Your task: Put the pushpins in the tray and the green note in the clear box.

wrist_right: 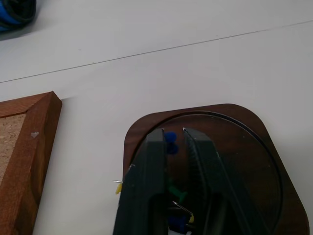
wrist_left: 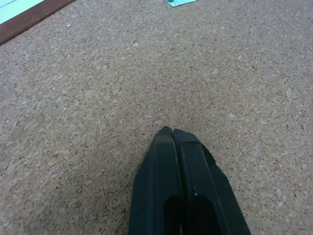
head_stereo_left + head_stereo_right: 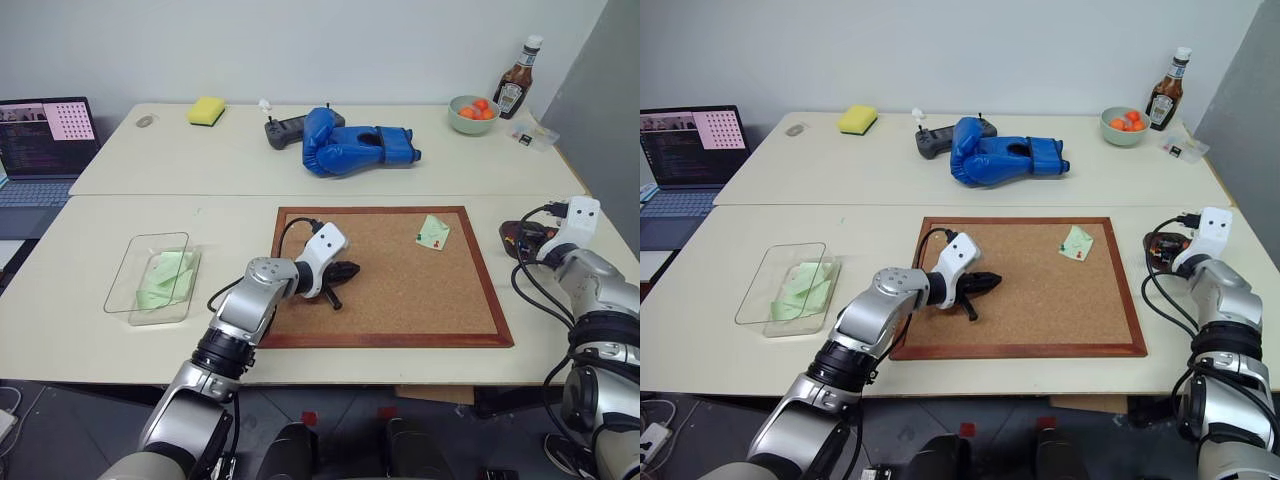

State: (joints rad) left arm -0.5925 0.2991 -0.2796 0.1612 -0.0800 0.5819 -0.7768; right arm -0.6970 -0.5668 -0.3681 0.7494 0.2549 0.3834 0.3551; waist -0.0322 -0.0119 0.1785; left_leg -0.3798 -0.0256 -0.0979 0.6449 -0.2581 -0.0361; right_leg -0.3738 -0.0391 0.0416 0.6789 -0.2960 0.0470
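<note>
A pale green note [image 3: 433,232] lies at the far right of the corkboard [image 3: 400,290], with a red and a green pushpin [image 3: 421,240] stuck in it. My left gripper [image 2: 171,131] is shut and empty, resting low over the cork's left-middle [image 3: 345,272]. The dark brown tray [image 1: 239,147] sits on the table right of the board. My right gripper [image 1: 173,129] hovers over the tray, slightly open. A blue pushpin [image 1: 170,138] lies between its tips, and green [image 1: 176,190] and yellow pins lie under the fingers. The clear box [image 3: 122,275] at the left holds green slips.
On the far table sit a blue boxing glove [image 3: 350,145], a black controller [image 3: 285,130], a yellow sponge [image 3: 207,110], a bowl of orange fruit [image 3: 473,113] and a sauce bottle [image 3: 518,80]. A laptop [image 3: 40,150] stands at the far left.
</note>
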